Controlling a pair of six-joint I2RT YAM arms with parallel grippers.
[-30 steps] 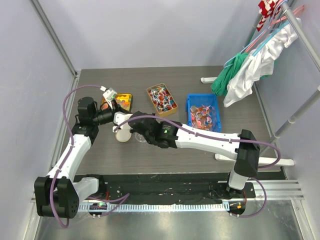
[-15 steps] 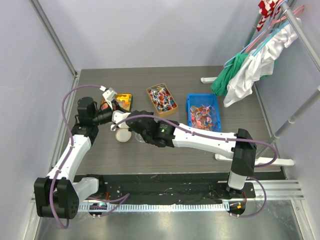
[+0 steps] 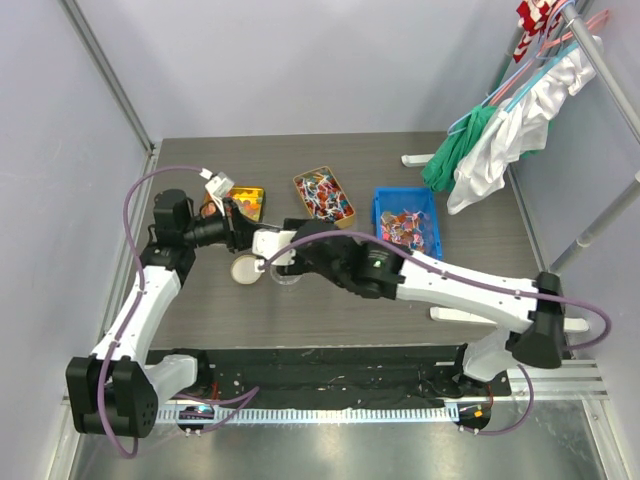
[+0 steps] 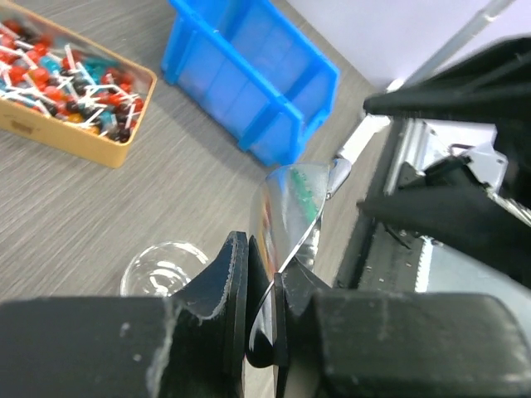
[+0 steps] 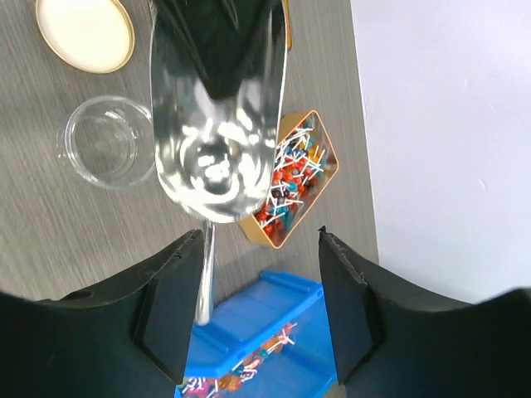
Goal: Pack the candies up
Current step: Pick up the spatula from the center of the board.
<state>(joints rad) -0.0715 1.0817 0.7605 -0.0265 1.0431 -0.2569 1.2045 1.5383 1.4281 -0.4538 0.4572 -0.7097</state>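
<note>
**Two grippers at one scoop, candies along the back**

Most of my table is hemmed in. Walls run along the left and back, and hung clothes crowd the right rear corner. Bare wood lies in front of the containers, toward the arm bases, and my right arm reaches across it from right to left.

The candies sit in three containers along the back:
- a blue bin, with its long axis running front to back;
- a gold tin, lying diagonally;
- a smaller tin of orange and yellow pieces at the left.

The white lollipop sticks point every way.

My left gripper is pinched tight on the rim of a metal scoop. The scoop's handle runs back toward my right gripper, whose fingers are spread wide, with the handle just beside one of them. A clear jar stands upright near the scoop, and its cream lid lies apart from it.
</note>
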